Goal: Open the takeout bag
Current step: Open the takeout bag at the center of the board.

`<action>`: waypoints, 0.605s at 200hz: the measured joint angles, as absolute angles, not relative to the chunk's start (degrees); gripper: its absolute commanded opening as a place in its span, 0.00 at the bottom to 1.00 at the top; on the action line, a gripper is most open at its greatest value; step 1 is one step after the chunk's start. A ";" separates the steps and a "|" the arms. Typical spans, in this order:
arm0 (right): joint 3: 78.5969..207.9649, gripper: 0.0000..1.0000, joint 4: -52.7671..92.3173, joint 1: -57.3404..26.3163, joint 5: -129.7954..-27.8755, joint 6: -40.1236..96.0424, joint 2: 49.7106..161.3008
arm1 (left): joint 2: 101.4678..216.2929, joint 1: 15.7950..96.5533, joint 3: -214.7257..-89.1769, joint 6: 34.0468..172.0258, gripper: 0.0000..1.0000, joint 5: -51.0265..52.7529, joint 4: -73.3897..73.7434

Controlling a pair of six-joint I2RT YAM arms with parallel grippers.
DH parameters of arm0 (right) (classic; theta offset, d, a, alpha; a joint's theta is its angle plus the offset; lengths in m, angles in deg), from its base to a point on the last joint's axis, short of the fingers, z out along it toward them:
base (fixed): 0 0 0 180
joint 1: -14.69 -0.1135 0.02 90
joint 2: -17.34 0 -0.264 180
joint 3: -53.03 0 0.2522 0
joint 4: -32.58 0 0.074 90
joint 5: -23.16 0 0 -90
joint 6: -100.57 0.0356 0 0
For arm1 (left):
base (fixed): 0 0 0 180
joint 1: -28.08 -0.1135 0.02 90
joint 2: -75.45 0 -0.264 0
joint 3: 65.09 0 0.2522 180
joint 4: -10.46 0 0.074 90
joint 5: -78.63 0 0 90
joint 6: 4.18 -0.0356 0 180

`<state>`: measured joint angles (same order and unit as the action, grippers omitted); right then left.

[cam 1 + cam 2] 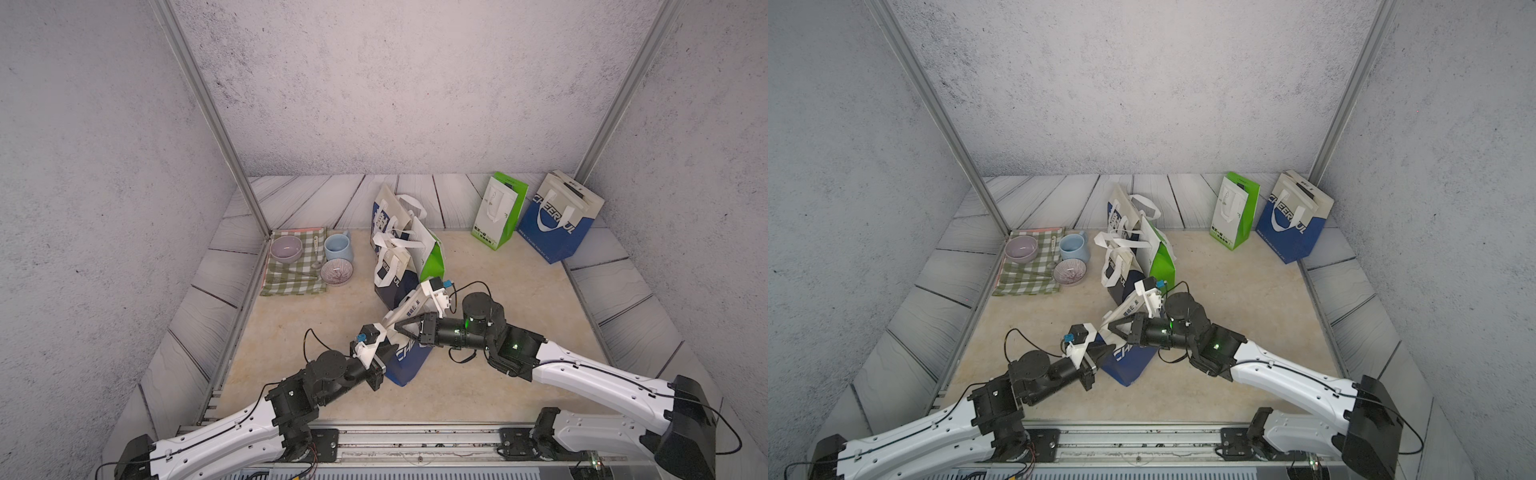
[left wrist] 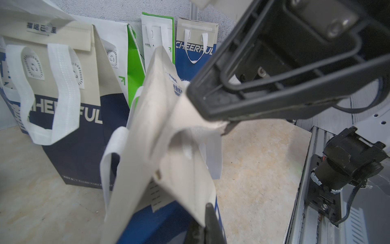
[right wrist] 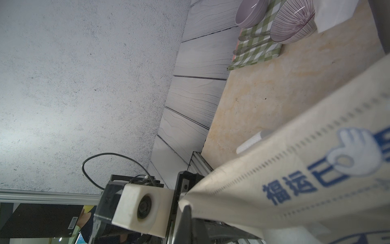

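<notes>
The takeout bag point(image 1: 409, 361) is blue below and beige on top, and it leans tilted at the front middle of the table in both top views. My left gripper point(image 1: 390, 352) is shut on a corner of its beige top flap point(image 2: 185, 183), whose edge runs between the dark fingers point(image 2: 211, 224). My right gripper point(image 1: 397, 323) is shut on the flap's other end, pinching the printed beige strip point(image 3: 295, 169) at its fingertips point(image 3: 186, 213). The two grippers sit close together, tips almost facing. The flap stretches and folds between them. I cannot see inside the bag.
A cluster of similar bags point(image 1: 399, 245) stands just behind the held one. A green-and-white bag point(image 1: 498, 212) and a blue bag point(image 1: 557, 220) lean at the back right. At the left, a checked cloth point(image 1: 291, 282) carries a purple bowl point(image 1: 286, 248), with a blue mug point(image 1: 337, 247) and striped bowl point(image 1: 336, 272) at the cloth's right edge.
</notes>
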<state>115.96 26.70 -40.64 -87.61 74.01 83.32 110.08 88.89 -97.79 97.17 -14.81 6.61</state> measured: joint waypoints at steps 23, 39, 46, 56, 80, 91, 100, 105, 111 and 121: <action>116.24 0.00 26.24 -40.64 -87.55 73.95 83.32 | 109.97 88.89 -97.79 97.17 0.00 -14.72 6.63; 116.24 0.00 26.20 -40.66 -87.39 73.97 83.32 | 109.97 88.89 -97.79 97.17 0.00 -14.72 6.63; 116.24 0.00 26.20 -40.66 -87.35 74.01 83.34 | 109.97 88.89 -97.79 97.17 0.00 -14.72 6.61; 116.26 0.07 26.20 -40.64 -87.33 74.06 83.38 | 109.97 88.89 -97.79 97.17 0.00 -14.72 6.61; 116.46 0.33 26.68 -40.64 -87.13 74.63 83.47 | 110.02 88.89 -97.76 97.17 0.00 -14.72 6.04; 116.79 0.39 27.38 -40.64 -87.00 74.39 83.47 | 110.08 88.89 -97.65 97.19 0.00 -14.74 5.60; 116.88 0.42 28.01 -40.58 -86.76 74.71 83.47 | 110.08 88.89 -97.61 97.19 0.00 -14.74 5.36; 116.88 0.43 28.45 -40.51 -86.65 74.80 83.47 | 110.08 88.89 -97.61 97.19 0.00 -14.74 5.27; 116.88 0.45 28.71 -40.49 -86.54 74.85 83.47 | 110.08 88.89 -97.61 97.19 0.00 -14.74 5.23; 116.85 0.46 29.09 -40.36 -86.32 75.13 83.47 | 110.08 88.89 -97.61 97.19 0.00 -14.74 5.14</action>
<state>116.85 29.09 -40.36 -86.32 75.13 83.47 110.08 88.89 -97.61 97.19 -14.74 5.14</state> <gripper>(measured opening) 0.444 0.047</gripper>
